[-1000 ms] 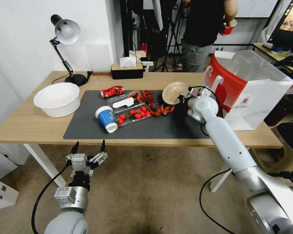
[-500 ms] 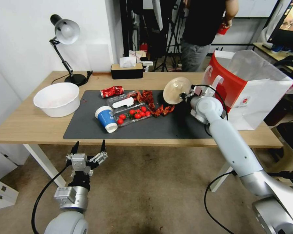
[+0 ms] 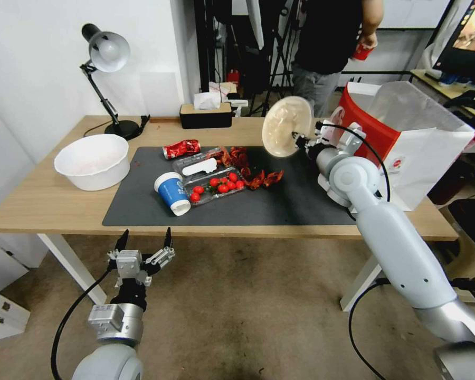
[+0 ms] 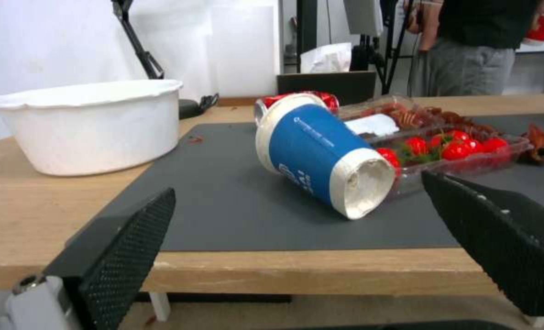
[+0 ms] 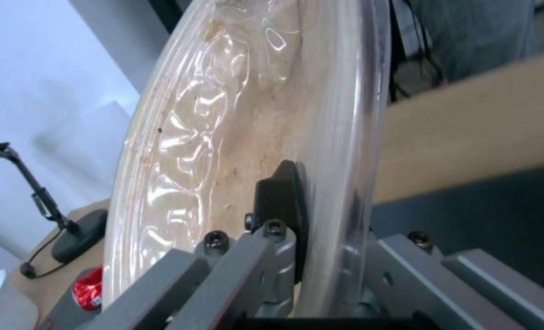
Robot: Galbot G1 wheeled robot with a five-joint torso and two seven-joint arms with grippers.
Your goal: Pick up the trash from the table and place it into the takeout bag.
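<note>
The beige round bowl [image 3: 286, 126] is clamped by its rim in the right gripper [image 3: 301, 141] and is held tilted on edge, clear of the table [image 3: 47, 203], above the far right part of the dark grey mat [image 3: 279, 206]. In the right wrist view, 1 black finger pad [image 5: 282, 201] is pressed against the bowl's inner face [image 5: 223, 137], with the rim pinched between the jaws. The bowl is held just left of the red-and-white takeout bag [image 3: 406, 153], which stands open at the right end of the table.

The left gripper [image 3: 144, 244] is parked in front of the table's near edge, with its 2 fingers spread wide and nothing between them. In the left wrist view, the fingers [image 4: 125, 256] frame the blue paper cup [image 4: 321, 156].

The blue paper cup [image 3: 172, 192] lies on its side on the near left part of the mat, touching a clear tray of cherry tomatoes [image 3: 219, 187]. The crushed red can [image 3: 182, 149] lies at the mat's far edge. Red crayfish shells [image 3: 253, 169] are scattered right of the tray. A large white bowl [image 3: 92, 161] stands on the table left of the mat, and a desk lamp [image 3: 108, 79] stands at the far left.
</note>
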